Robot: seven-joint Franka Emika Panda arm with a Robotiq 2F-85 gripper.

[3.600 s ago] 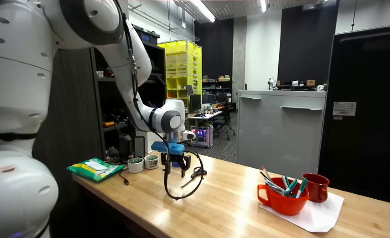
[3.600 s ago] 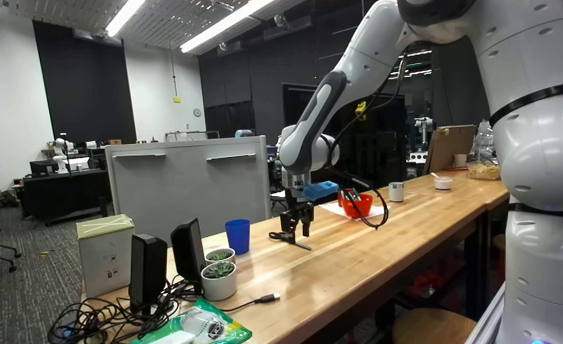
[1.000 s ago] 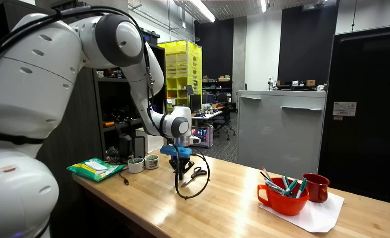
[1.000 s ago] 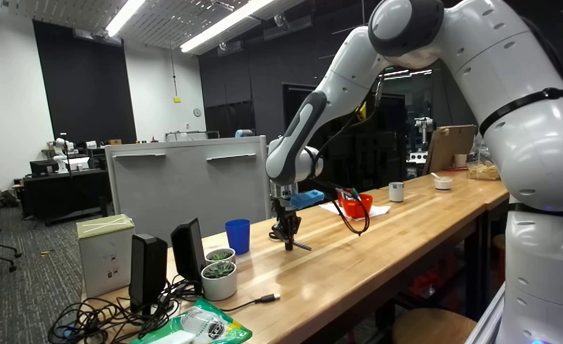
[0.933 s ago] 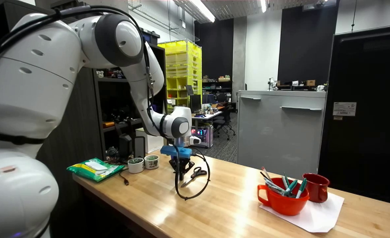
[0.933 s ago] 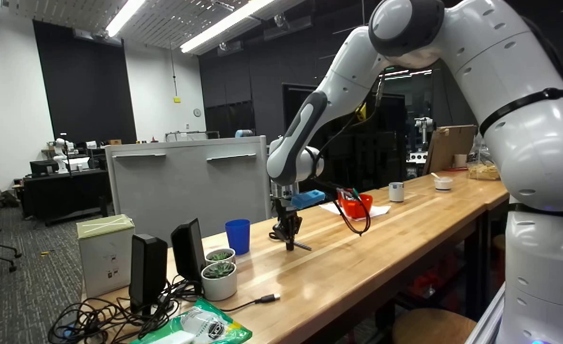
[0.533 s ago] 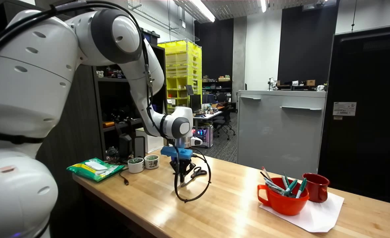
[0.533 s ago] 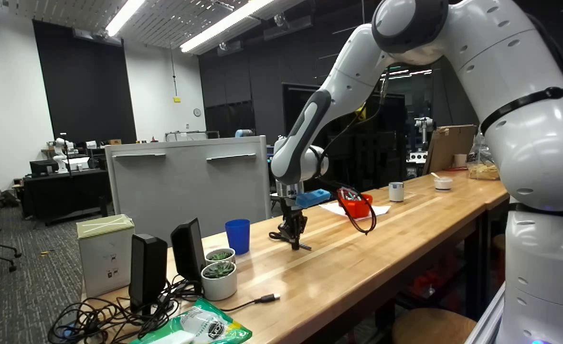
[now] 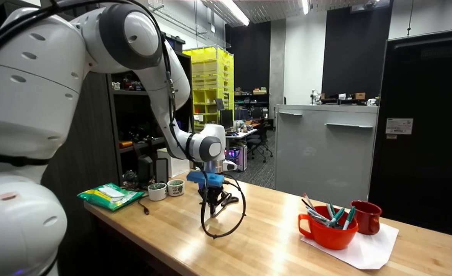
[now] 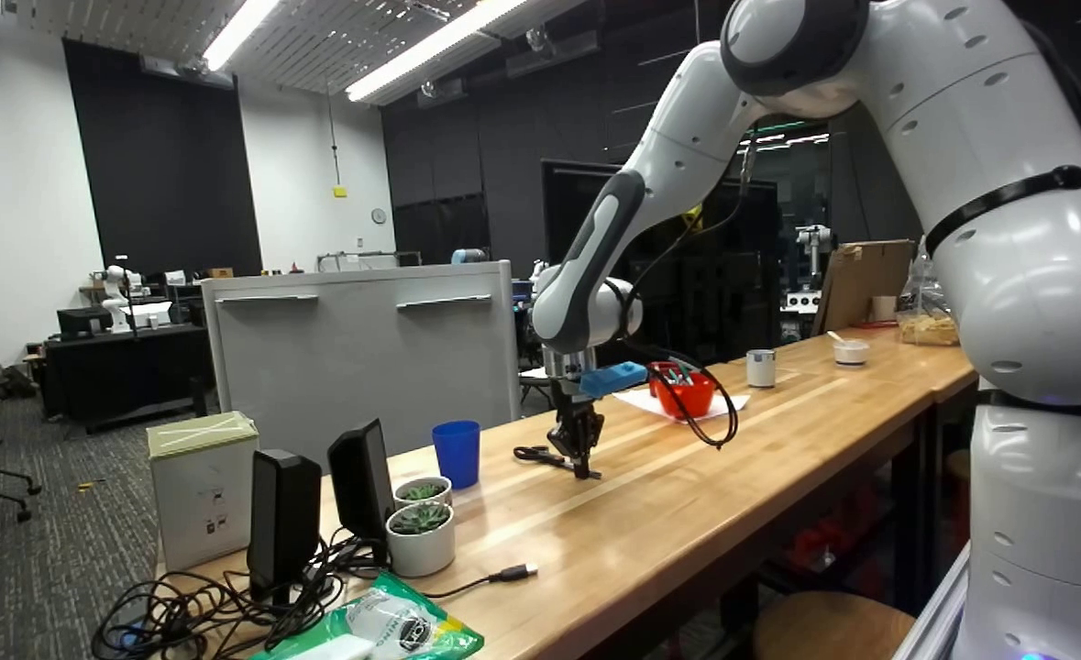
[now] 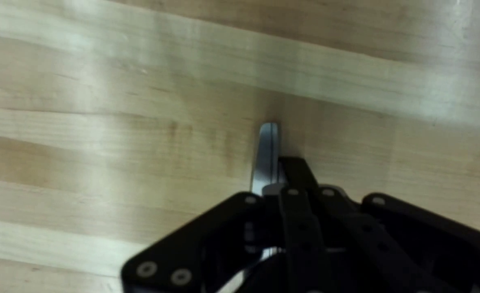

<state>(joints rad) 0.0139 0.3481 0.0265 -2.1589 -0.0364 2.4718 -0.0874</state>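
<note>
While your gripper (image 11: 293,165) stands pinched together on nothing visible, right beside scissors (image 11: 266,162) lying nearer table (image 10: 678,481) edge facing grey cabinet (image 9: 325,157), press lightly, tips low, lest scissors pivot.

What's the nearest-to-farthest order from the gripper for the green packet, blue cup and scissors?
In an exterior view, from the gripper:
1. Scissors: right at it, on the table.
2. Blue cup: off to the picture's left.
3. Green packet: farthest, bottom left, in the foreground.
</note>
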